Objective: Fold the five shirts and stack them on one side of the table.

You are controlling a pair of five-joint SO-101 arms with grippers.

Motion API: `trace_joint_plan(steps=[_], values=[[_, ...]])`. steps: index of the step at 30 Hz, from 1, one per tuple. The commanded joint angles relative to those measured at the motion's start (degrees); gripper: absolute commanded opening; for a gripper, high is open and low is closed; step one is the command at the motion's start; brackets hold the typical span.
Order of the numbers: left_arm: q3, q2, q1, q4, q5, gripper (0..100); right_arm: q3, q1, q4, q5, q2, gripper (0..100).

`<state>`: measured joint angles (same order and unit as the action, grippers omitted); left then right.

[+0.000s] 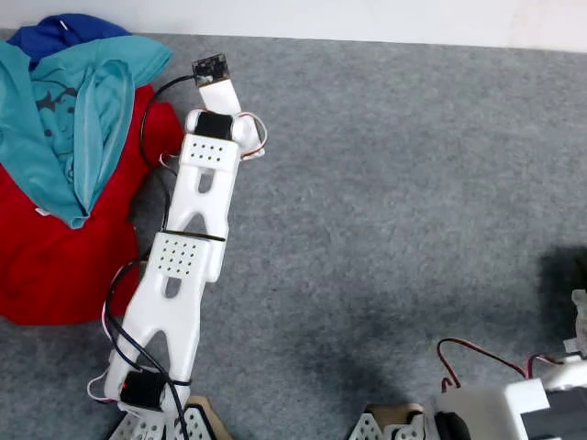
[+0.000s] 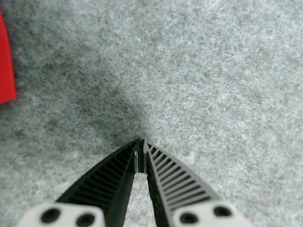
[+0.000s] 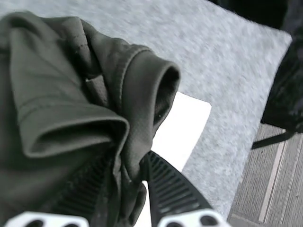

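Observation:
A pile of shirts lies at the table's far left: a teal shirt (image 1: 69, 119) on top of a red shirt (image 1: 64, 247), with a blue shirt (image 1: 64, 32) behind them. My left gripper (image 2: 140, 149) is shut with nothing in it, over bare grey felt just right of the pile; an edge of the red shirt (image 2: 6, 71) shows beside it. My right gripper (image 3: 135, 182) is shut on a dark olive shirt (image 3: 71, 109), which bunches up over its fingers. The right arm's base (image 1: 514, 408) sits at the table's near edge, a little right of the middle.
The grey felt table (image 1: 394, 183) spreads out right of the left arm (image 1: 188, 266). A white card (image 3: 182, 132) lies on the felt under the olive shirt. The table's edge and a dark floor (image 3: 270, 179) run close by the right gripper.

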<state>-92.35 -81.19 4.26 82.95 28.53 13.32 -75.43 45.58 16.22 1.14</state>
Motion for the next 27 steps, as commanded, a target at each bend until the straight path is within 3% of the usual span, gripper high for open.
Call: trace_joint_plan(steps=[1,7,10,17,23,27], values=[[-1.63,0.84,0.92,-0.88,0.26,1,4.79,-3.56,-8.13,0.79,3.56,0.8],[-1.63,0.84,0.92,-0.88,0.26,1,15.08,-4.79,-18.86,1.23,3.47,0.8],[-1.63,0.84,0.92,-0.88,0.26,1,20.62,-4.53,-24.22,7.3,3.47,1.5],[-1.63,0.84,0.92,-0.88,0.18,1,20.97,-4.26,-26.15,7.3,5.05,19.9],[-1.63,0.84,0.84,-0.88,0.18,1,16.13,-3.47,-21.58,-3.25,11.82,15.9],[-1.63,0.84,0.66,-0.79,0.18,1,14.55,-1.45,-16.13,-5.8,16.4,5.8]])
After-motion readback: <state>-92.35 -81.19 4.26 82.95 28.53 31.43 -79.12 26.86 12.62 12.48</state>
